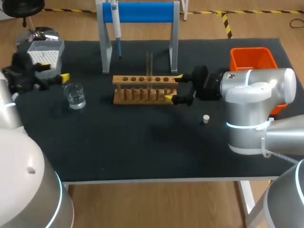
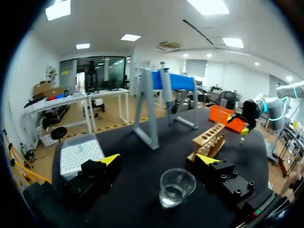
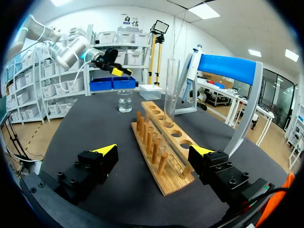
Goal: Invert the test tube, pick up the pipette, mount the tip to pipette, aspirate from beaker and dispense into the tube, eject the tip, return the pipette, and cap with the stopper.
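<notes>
At the far left of the black table (image 1: 142,152) sits a grey box of tips (image 1: 45,52). Right beside it is the left gripper (image 1: 56,72), well above the table. Its two yellow-tipped fingers are spread wide and hold nothing. The beaker (image 1: 75,96) stands just in front of them with a little clear water in it. In the left wrist view the beaker (image 2: 176,187) is ahead of the left gripper (image 2: 157,159), touching neither finger. Farther back stands a grey stand (image 1: 105,42) with a blue bar across the top. The pipette (image 1: 116,23) hangs from the bar with its thin end pointing down. In the middle of the table is the wooden rack (image 1: 145,89). The glass test tube (image 1: 149,66) stands upright in one of its middle holes. The right gripper (image 1: 175,87) is at the rack's right end. Its fingers are spread apart, one on each side of that end, and they grip nothing. The right wrist view shows the wooden rack (image 3: 161,147) running away between the fingers of the right gripper (image 3: 154,151), and the test tube (image 3: 171,85) rises tall from it. Near the right arm, the small white stopper (image 1: 206,118) lies alone on the table. An orange bin (image 1: 251,59) sits behind the right arm.
</notes>
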You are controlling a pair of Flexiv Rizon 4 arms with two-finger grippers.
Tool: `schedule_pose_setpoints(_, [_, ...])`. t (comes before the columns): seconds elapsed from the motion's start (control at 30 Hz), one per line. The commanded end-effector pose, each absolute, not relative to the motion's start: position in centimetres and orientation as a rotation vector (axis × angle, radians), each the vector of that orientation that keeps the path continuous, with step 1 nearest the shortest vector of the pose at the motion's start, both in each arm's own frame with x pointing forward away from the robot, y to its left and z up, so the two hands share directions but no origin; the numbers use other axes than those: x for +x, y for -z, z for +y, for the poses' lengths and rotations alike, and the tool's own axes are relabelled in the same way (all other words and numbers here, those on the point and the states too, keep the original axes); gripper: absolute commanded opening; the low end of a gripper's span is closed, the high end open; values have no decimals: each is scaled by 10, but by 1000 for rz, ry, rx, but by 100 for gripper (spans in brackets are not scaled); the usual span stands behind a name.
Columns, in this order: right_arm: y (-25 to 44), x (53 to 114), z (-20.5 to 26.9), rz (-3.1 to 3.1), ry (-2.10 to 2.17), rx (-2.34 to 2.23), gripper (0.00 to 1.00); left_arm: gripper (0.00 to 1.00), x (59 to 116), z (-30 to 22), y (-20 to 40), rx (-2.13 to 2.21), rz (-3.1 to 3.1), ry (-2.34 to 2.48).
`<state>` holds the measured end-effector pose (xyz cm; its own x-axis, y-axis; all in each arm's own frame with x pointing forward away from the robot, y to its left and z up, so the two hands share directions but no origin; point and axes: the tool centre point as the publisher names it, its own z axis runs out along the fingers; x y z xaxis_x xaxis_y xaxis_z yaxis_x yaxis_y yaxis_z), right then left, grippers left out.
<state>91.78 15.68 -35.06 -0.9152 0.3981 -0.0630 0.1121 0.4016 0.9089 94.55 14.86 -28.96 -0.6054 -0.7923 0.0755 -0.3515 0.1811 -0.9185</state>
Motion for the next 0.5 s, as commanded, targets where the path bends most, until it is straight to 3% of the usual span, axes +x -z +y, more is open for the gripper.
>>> schedule_pose_setpoints(0.03, [350, 918, 156, 2395, -1519, 446, 100, 100, 921, 182, 282, -1246, 1853, 1199])
schedule_pose_setpoints(0.5, [350, 918, 156, 2395, -1519, 446, 100, 100, 957, 227, 290, -1418, 1675, 951])
